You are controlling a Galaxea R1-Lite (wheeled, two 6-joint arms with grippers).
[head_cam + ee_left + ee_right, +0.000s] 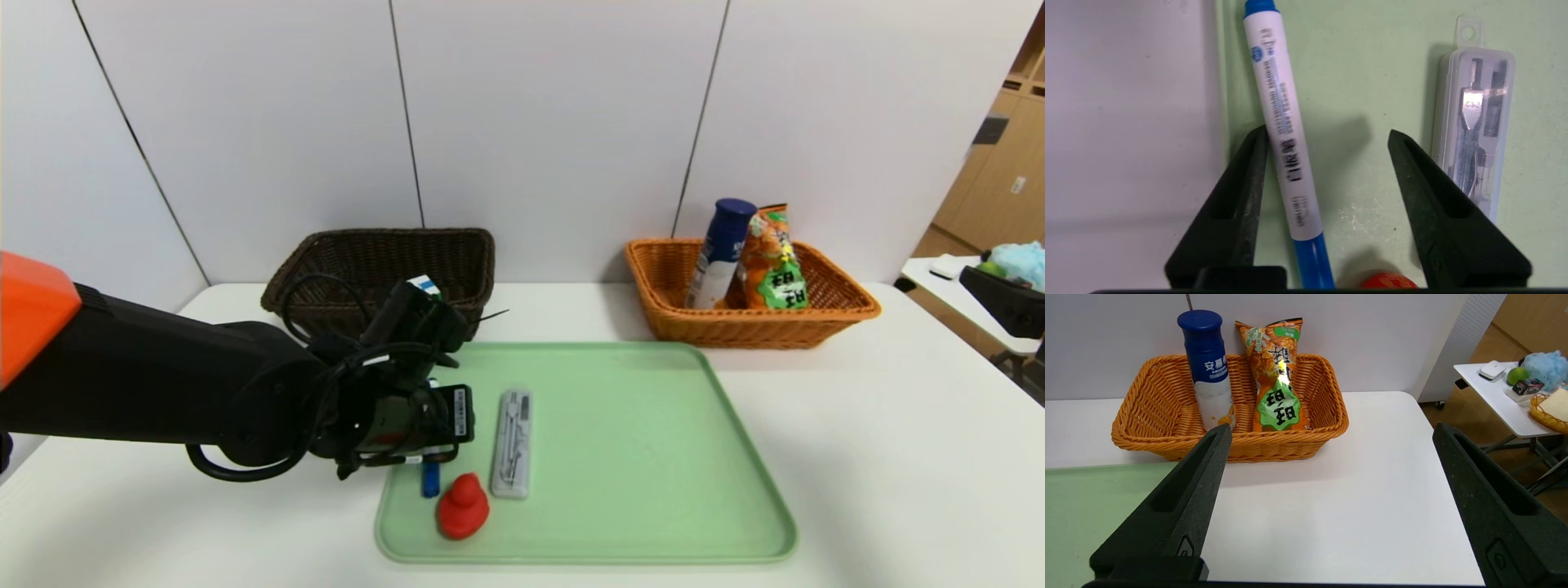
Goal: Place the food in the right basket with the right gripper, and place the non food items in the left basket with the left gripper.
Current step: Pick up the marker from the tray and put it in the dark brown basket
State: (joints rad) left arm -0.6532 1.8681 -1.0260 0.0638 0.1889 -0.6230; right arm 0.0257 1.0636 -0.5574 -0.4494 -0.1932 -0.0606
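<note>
At tray left edge: left gripper fingers straddle marker.

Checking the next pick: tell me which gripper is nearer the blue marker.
Left. The left gripper hangs open right over the blue marker on the green tray, one finger beside it. The right gripper is open, far off, facing the orange basket.

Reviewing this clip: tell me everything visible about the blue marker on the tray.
The marker is a slim pen with a white printed barrel, a blue cap at one end and a blue section at the other, seemingly plastic. It lies flat near the edge of the green tray, beside the red duck. The open left claw straddles it: one finger looks to be against its barrel, the other stands apart. It is not yet lifted.
</note>
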